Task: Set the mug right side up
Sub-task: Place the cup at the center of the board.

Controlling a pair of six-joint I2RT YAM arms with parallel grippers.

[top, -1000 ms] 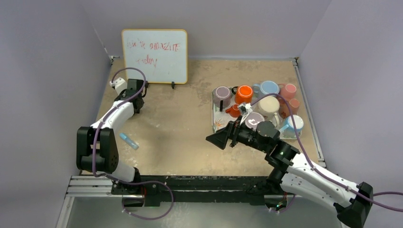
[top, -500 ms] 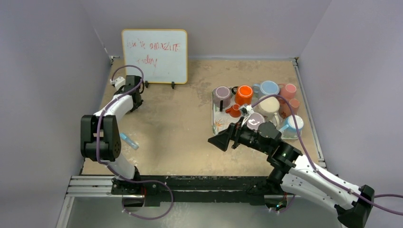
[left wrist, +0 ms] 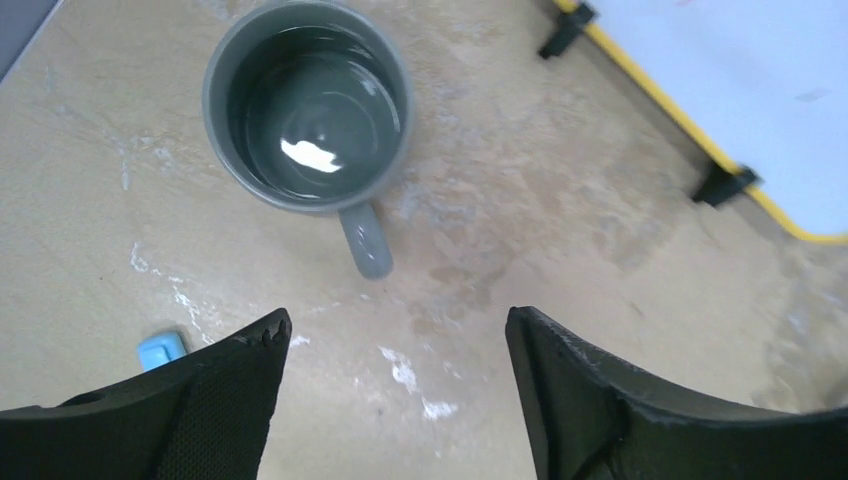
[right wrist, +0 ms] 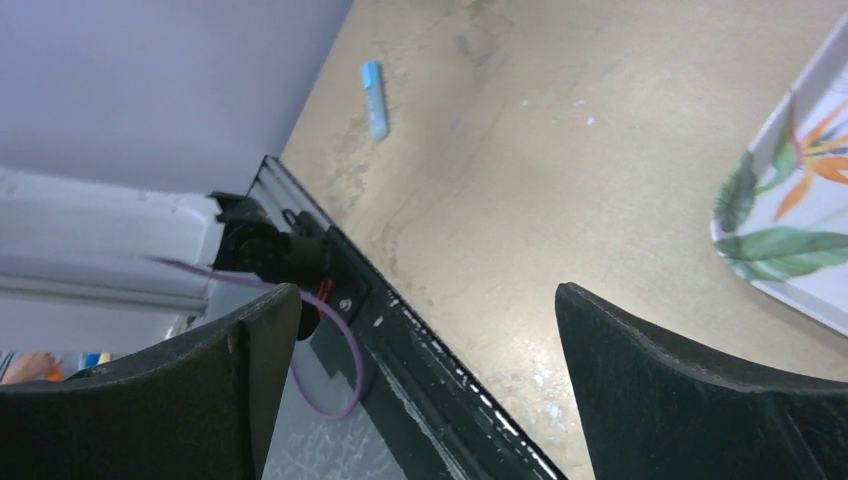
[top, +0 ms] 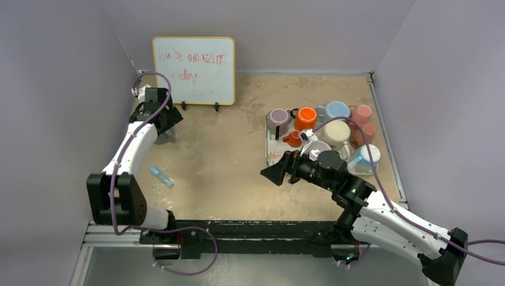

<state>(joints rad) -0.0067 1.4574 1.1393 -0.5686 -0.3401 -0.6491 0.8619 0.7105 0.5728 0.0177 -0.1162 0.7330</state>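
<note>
The grey mug (left wrist: 308,105) stands right side up on the table, mouth up and empty, with its handle (left wrist: 365,243) pointing toward my left gripper. My left gripper (left wrist: 397,320) hovers just short of the handle, open, with nothing between its fingers. In the top view the mug (top: 162,137) peeks out below the left gripper (top: 159,117) near the far left corner. My right gripper (top: 275,174) hangs open and empty over the middle of the table, left of the tray; in its own wrist view, only bare table and the front rail lie between its fingers (right wrist: 640,380).
A whiteboard (top: 193,70) stands at the back left, close to the mug. A patterned tray (top: 271,156) on the right holds several coloured mugs. A small light-blue marker (top: 161,177) lies near the left edge. Walls close in on three sides.
My left gripper has opened and let go of the mug, lifting up and back from it. The left arm's elbow swung outward. The right arm barely moved.
</note>
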